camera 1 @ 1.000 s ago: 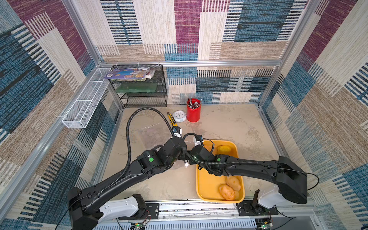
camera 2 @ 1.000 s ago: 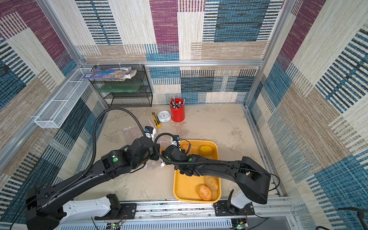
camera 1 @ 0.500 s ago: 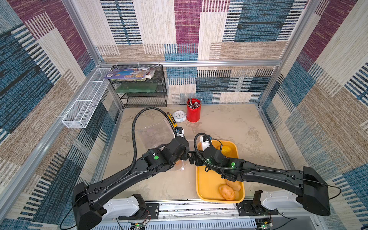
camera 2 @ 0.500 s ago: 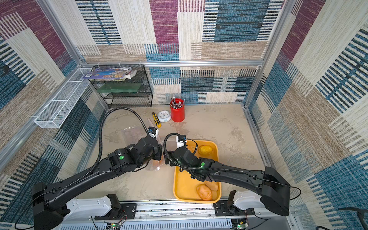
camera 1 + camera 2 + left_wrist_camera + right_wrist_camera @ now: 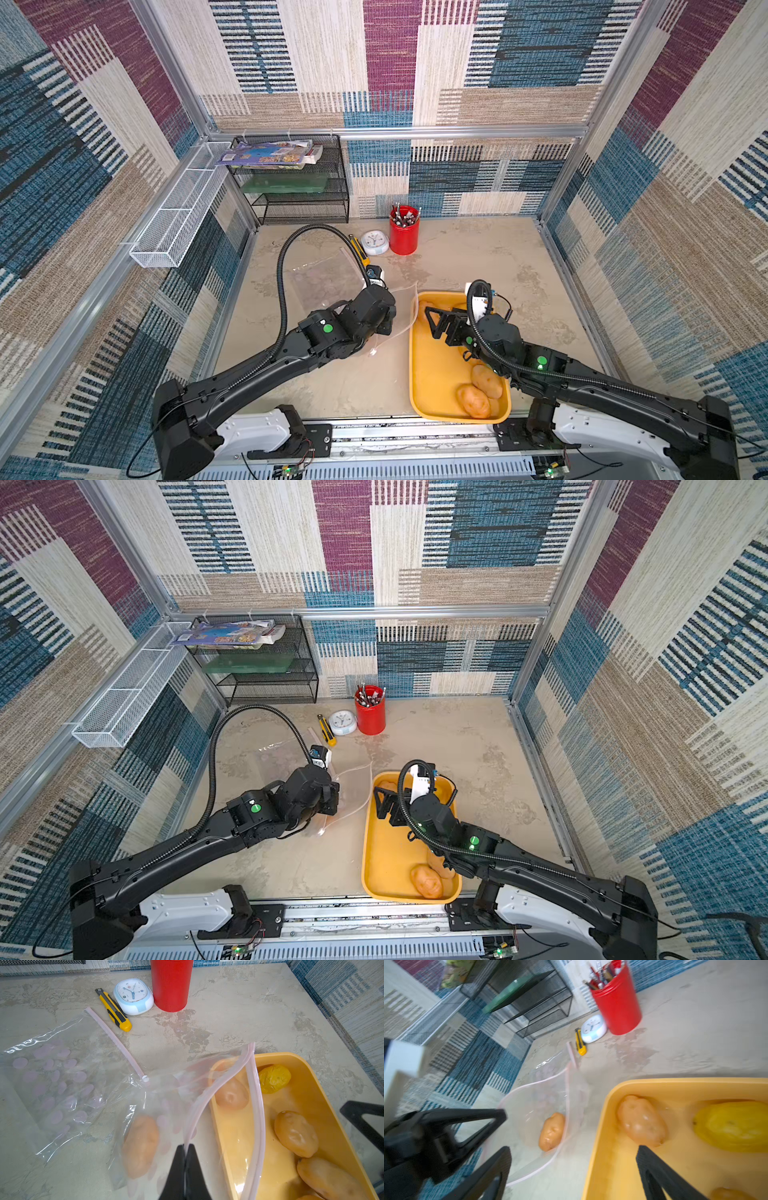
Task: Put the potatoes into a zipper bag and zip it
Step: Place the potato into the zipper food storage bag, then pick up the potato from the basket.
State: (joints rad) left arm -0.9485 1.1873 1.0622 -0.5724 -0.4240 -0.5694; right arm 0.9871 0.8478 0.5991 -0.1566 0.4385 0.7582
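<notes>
Presently, left claw (image 5: 187,1148) pinched on the open zipper bag (image 5: 166,1103) rim, one potato (image 5: 141,1145) inside it, right claw (image 5: 574,1150) spread wide above the yellow tray (image 5: 307,1068) near the surface (image 5: 228,1012) front edge, other potatoes (image 5: 296,1133) in the tray.

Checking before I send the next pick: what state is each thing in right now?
held bag, mouth open, one potato inside
tray, holds the other potatoes
left gripper, fingers shut on held bag's rim
right gripper, open, empty, above tray
spare bag, flat, empty
red cup, upright
</notes>
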